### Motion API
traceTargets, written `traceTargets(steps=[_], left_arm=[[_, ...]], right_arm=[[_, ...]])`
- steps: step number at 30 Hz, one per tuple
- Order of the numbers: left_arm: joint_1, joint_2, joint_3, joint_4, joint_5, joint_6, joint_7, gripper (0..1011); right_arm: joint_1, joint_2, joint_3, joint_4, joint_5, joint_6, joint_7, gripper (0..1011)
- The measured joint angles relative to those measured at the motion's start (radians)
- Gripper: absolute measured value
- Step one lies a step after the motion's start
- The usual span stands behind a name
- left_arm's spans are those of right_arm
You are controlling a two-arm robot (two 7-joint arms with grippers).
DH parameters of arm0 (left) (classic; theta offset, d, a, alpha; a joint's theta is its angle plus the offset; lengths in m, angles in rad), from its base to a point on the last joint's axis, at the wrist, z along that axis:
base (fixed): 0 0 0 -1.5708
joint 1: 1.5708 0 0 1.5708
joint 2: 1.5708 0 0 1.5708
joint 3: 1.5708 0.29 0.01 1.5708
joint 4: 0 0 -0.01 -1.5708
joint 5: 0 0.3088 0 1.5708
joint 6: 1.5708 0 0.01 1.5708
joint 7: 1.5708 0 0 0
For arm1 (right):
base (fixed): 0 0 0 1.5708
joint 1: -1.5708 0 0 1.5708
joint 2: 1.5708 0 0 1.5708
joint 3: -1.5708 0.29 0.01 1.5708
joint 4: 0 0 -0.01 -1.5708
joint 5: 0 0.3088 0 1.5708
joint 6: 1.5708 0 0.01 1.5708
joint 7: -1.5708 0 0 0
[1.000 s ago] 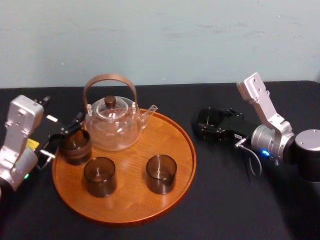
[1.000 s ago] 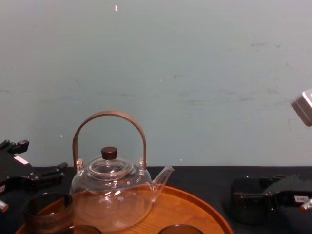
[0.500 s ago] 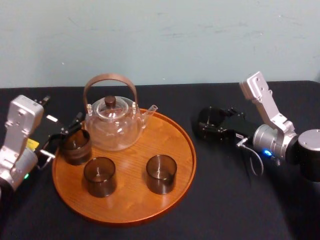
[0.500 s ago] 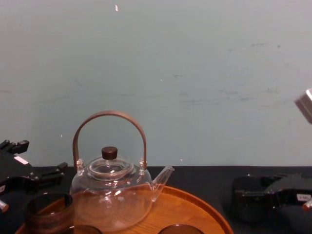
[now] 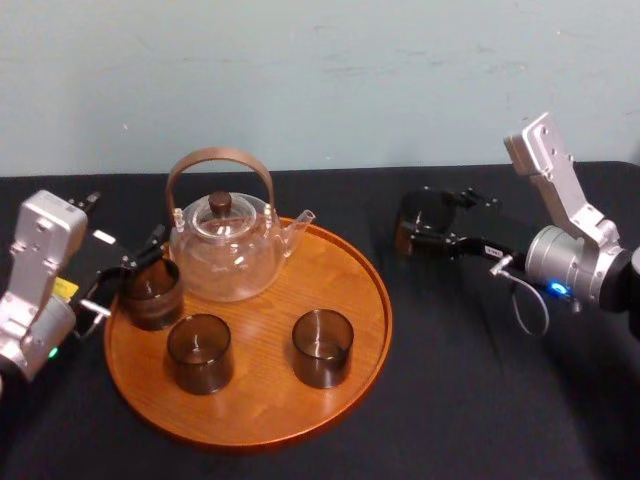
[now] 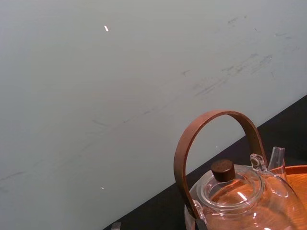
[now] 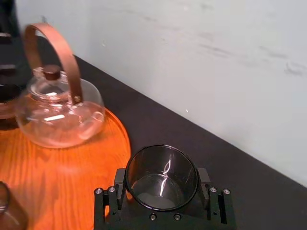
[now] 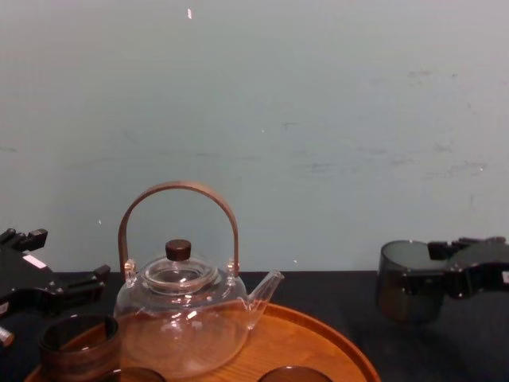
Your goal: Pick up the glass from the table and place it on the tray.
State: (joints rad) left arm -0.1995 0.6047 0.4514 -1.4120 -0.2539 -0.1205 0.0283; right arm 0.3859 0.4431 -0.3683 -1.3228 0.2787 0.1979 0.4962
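- Clamped on glass [image 8: 407, 280] above table [image 5: 450, 380], centre right of head view: right gripper [image 7: 161, 186].
- Carry level over tray [image 5: 372, 290] rim; set on bare wood clear of 3 cups [image 5: 322, 347].
- Parked far left: left gripper [image 5: 128, 272].

The right gripper [image 5: 418, 226] is matt black plastic, its glass [image 7: 161, 178] glossy and smoky; beside it the tray [image 5: 352, 272] is smooth wood, the table [image 5: 455, 385] matt cloth.

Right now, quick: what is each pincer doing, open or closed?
Left pincer: at the dark glass on the tray's left edge; fully open.
Right pincer: shut on a second dark glass, held above the table.
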Motion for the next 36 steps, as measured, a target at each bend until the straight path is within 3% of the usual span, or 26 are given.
traceTargets(steps=[8, 16, 36], left_arm=[[0.000, 0.000, 0.000, 0.000, 0.000, 0.000, 0.000, 1002], [0.000, 0.000, 0.000, 0.000, 0.000, 0.000, 0.000, 1001], [0.000, 0.000, 0.000, 0.000, 0.000, 0.000, 0.000, 1001]], right_arm=[[-0.009, 0.027, -0.031, -0.066, 0.018, -0.001, 0.033, 904], [0.003, 0.027, -0.074, -0.075, 0.026, -0.015, 0.057, 904], [0.056, -0.028, -0.160, 0.030, 0.002, -0.087, 0.068, 904]])
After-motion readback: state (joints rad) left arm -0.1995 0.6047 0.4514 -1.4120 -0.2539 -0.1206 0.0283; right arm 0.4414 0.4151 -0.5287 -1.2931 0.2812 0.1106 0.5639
